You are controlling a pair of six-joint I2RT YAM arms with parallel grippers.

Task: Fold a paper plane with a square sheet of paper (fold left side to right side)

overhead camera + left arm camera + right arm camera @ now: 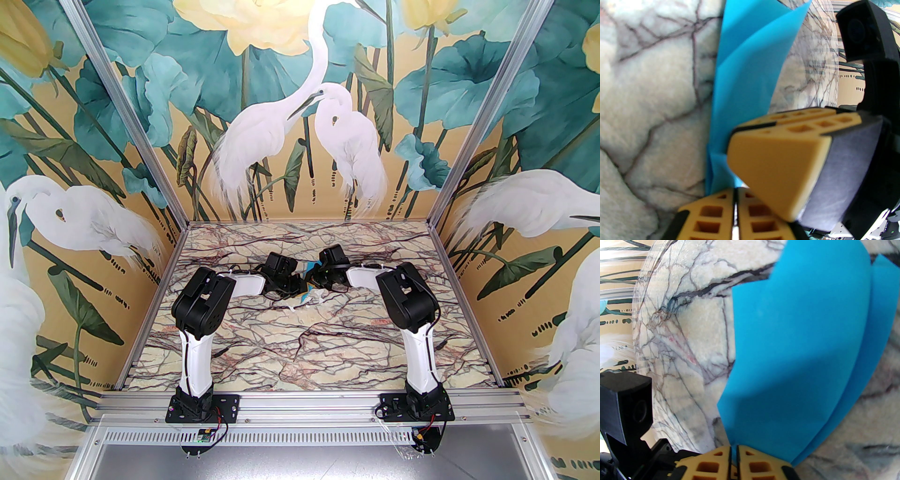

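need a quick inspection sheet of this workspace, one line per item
surface: marble-patterned table, no damage seen
job's things: folded blue paper, layered, held between the two arms near mid-table
clutter: none seen on the table beside the paper
end effectors: left end effector shut on the paper's narrow end; right end effector shut on its edge
cables: red and black wires at the arm bases
surroundings: heron-and-lotus mural walls, aluminium frame
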